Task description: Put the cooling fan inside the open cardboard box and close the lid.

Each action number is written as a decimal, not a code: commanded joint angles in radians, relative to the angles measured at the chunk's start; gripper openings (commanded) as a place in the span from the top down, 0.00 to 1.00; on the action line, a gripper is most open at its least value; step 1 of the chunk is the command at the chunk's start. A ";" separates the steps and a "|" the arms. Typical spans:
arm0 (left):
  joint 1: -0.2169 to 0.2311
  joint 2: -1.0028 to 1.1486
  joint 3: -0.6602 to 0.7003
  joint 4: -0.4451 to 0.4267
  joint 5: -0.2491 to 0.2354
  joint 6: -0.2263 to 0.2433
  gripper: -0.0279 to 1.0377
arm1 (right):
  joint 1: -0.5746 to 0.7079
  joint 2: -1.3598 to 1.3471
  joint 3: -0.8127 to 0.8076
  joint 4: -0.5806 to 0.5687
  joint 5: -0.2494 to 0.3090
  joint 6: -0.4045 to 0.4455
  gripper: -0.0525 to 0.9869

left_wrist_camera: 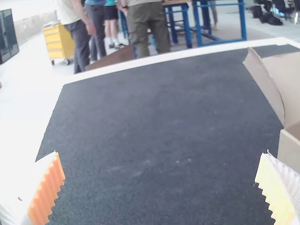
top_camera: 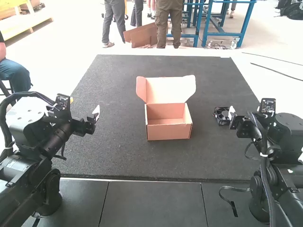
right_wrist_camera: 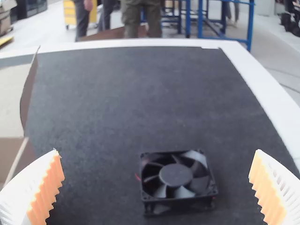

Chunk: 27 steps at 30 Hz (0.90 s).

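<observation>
Cooling fan (right_wrist_camera: 177,180) is lying flat on the black mat (top_camera: 118,142), blades facing up. It's sitting to the right of the cardboard box (top_camera: 168,124) & outside it, w/ a strip of bare mat showing btw the two.

R gripper (right_wrist_camera: 155,161) is hanging well above the mat just behind the fan, on the side toward its own arm. Its white ribbed fingers (right_wrist_camera: 33,187) are standing wide apart & gripping nothing. In the R wrist view the fan is lying within the span btw the two fingers, a little ahead of the tips, approx centred. The orange pads (right_wrist_camera: 262,183) are facing inward on either side of it. Neither finger is touching the fan; mat is showing on both sides of it. In the high view the R fingertips are pointing at the fan & showing just beside its near edge.

The box is standing upright mid-mat w/ its top open. Its lid (top_camera: 168,88) is standing up at the far side, side flaps sticking out at both ends.

L gripper (top_camera: 94,116) is hovering over the mat left of the box, well apart from it & pointing past it toward the mat's far edge. Its fingers are also spread wide, w/ nothing btw them. In the L wrist view a box wall & a lid flap are showing just past one finger.
</observation>
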 commanded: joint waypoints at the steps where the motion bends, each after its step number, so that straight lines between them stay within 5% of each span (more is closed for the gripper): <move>1: -0.007 -0.018 -0.007 0.009 0.014 0.009 0.07 | -0.015 -0.013 -0.004 0.000 0.011 0.001 0.08; 17: 0.003 -0.020 -0.007 0.054 0.014 0.011 0.07 | -0.015 -0.013 -0.005 0.054 0.011 0.018 0.08; 27: 0.010 -0.020 -0.007 0.252 -0.021 0.015 0.07 | -0.015 -0.013 -0.004 0.226 0.042 0.018 0.08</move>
